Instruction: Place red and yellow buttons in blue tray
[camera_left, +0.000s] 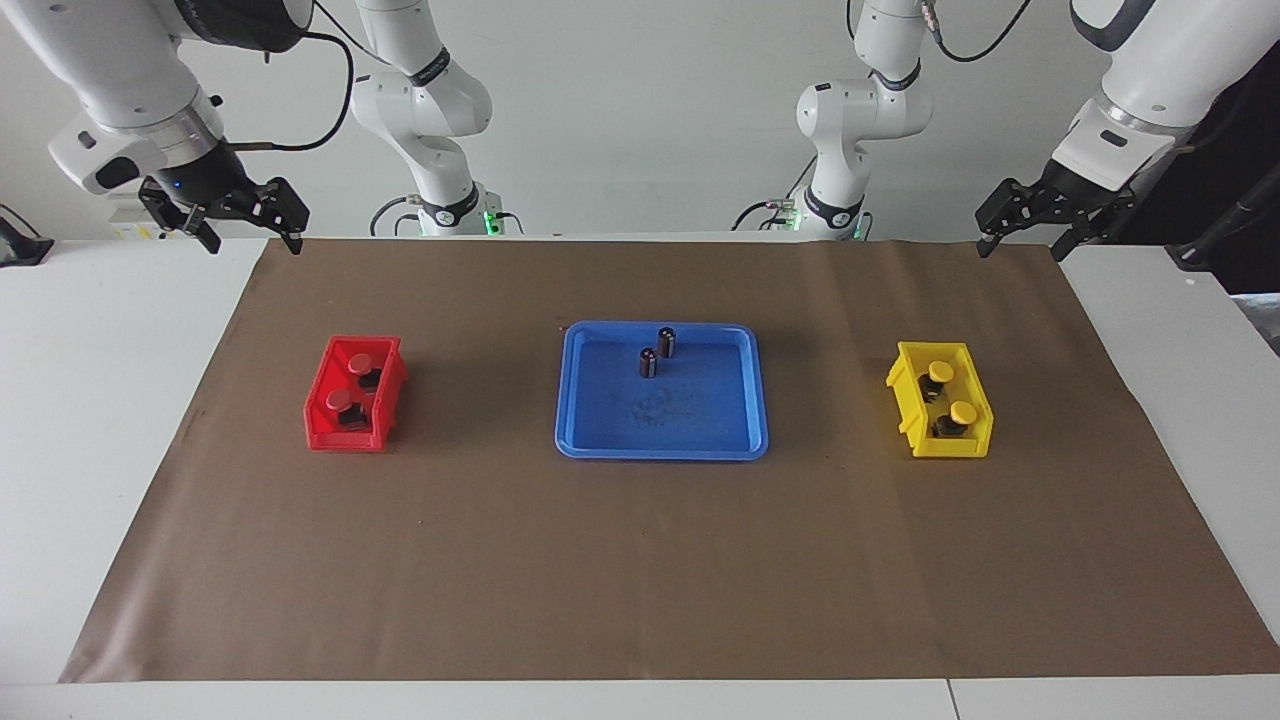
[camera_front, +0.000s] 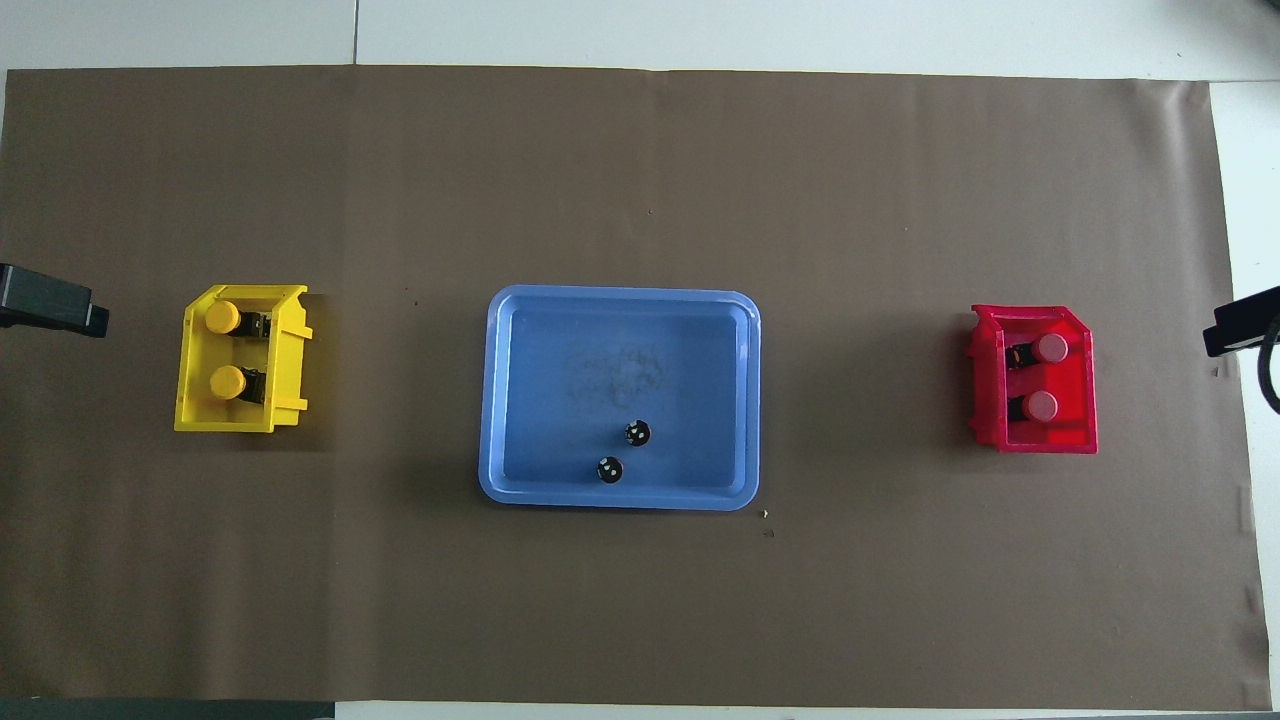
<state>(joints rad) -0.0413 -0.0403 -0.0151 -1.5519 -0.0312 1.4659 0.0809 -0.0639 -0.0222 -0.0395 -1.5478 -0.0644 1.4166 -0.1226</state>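
Blue tray (camera_left: 660, 443); red bin (camera_left: 318, 425), yellow bin (camera_left: 908, 375); brown mat (camera_left: 640, 560); dark cylinders (camera_left: 657, 352).

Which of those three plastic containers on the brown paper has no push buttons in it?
The wide, shallow blue tray in the middle: it holds only two small dark cylinders, while the red bin and yellow bin each hold two buttons.

Buttons (camera_left: 358, 364) in bins; blue tray (camera_left: 661, 448) central
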